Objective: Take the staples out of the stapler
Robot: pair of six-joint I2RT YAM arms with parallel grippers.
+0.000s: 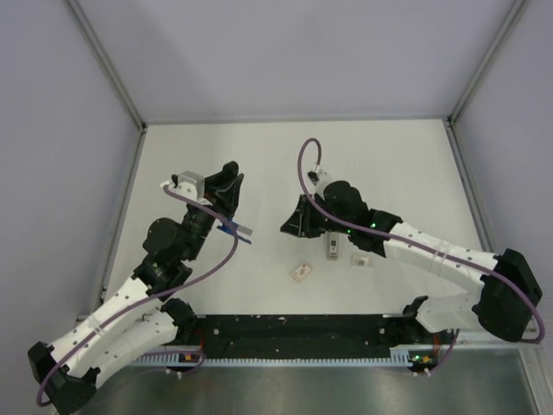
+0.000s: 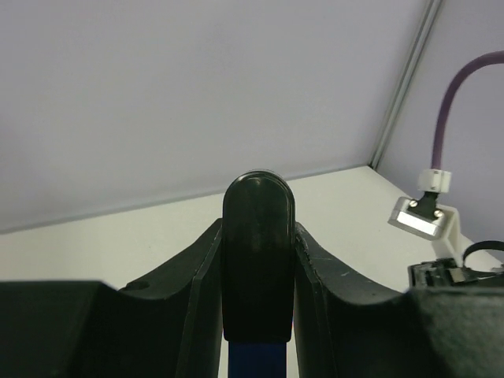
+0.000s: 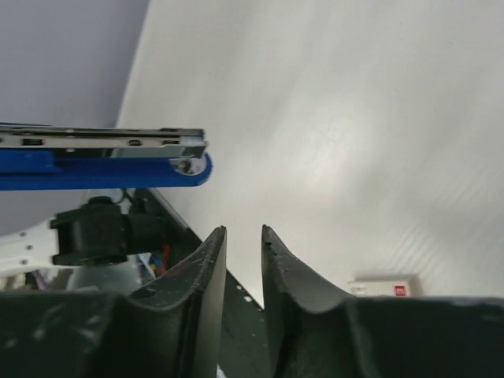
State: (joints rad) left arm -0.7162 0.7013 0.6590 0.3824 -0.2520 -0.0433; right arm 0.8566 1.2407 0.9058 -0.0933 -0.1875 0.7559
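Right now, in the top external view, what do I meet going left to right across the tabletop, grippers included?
left gripper → blue stapler sticking out of its grip → right gripper → tilted whitish box → small grey object → small white box

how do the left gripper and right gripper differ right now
The left gripper is shut on the blue stapler; the right gripper holds nothing. The left gripper's fingers press the stapler's sides, while the right gripper's jaws stand slightly apart. Both are black; the left one points toward the back wall, the right one left and down.
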